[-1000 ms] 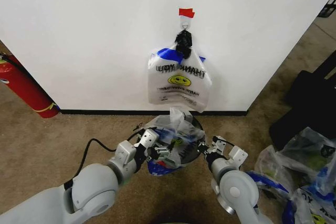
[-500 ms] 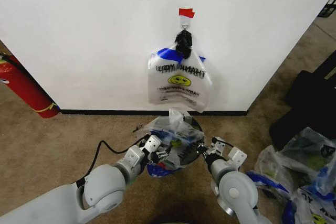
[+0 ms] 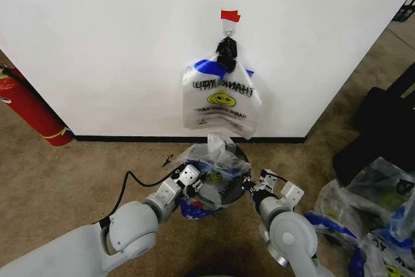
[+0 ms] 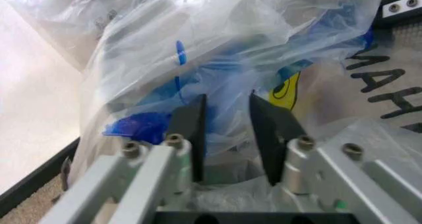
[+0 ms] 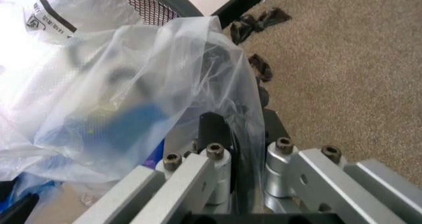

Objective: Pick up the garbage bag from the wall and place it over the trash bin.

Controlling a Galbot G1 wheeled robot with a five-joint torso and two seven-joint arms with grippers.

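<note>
Over trash bin (image 3: 241, 155) | left gripper (image 4: 226, 135) fingers slightly apart around garbage bag (image 4: 224, 51) | right gripper (image 5: 240, 135) pinching bag

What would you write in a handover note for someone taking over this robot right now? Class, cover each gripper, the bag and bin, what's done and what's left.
Left gripper: fingers closing, at the bin's near-left side, bag plastic between them.
Right gripper: at the bin's near-right side, against the bag's film.
Garbage bag: off the wall, crumpled on top of the trash bin, which stands by the baseboard.
Clipped bunch of bags: hanging on the wall hook.
Done: bag fetched and brought to the bin.
Left: the bag looks bunched, not spread, so its mouth likely needs pulling over the rim.
</note>
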